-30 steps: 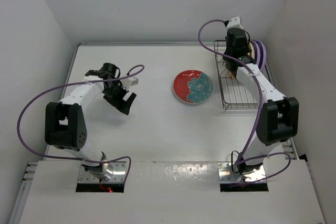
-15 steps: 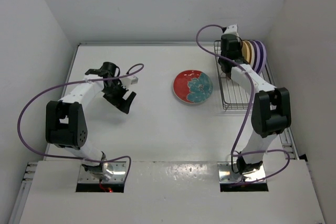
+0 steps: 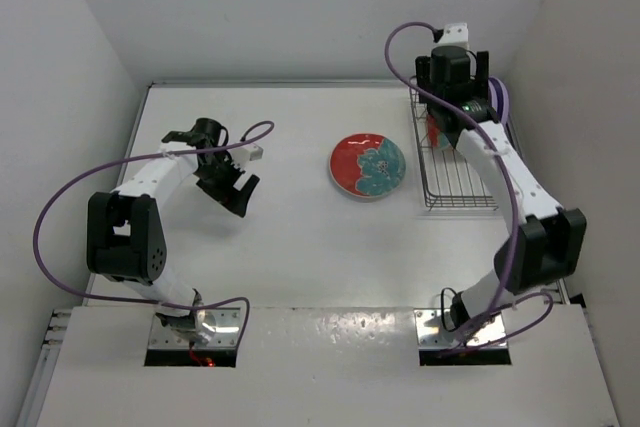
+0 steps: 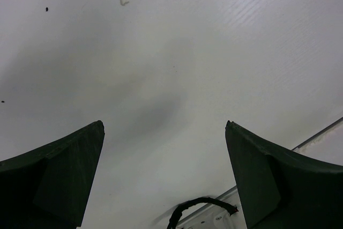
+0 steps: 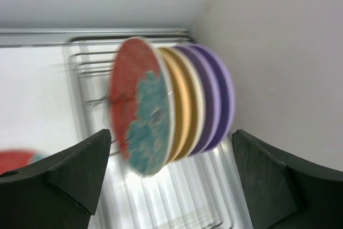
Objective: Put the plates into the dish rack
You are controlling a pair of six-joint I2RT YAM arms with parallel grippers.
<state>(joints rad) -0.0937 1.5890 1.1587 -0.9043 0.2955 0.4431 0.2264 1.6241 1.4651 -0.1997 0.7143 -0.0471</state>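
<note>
five plates [image 5: 179, 105] stand in the dish rack [image 3: 455, 182], one red plate [image 3: 368, 166] on the counter [image 3: 300, 237]; our left claw [image 4: 163, 124] and right claw [image 5: 171, 132] gape wide.

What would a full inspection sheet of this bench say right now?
Surface: white table, a few small specks.
Job's things: flat floral plate lying on the table; dish rack holds racked floral plate, orange-yellow plates and lilac plates, all upright.
Clutter: nothing seen.
Grippers: left gripper jaws open, empty, over bare table; right gripper jaws open, empty, facing the rack.
Cables: purple cables, one looping on each side.
Surroundings: white walls on three sides.
</note>
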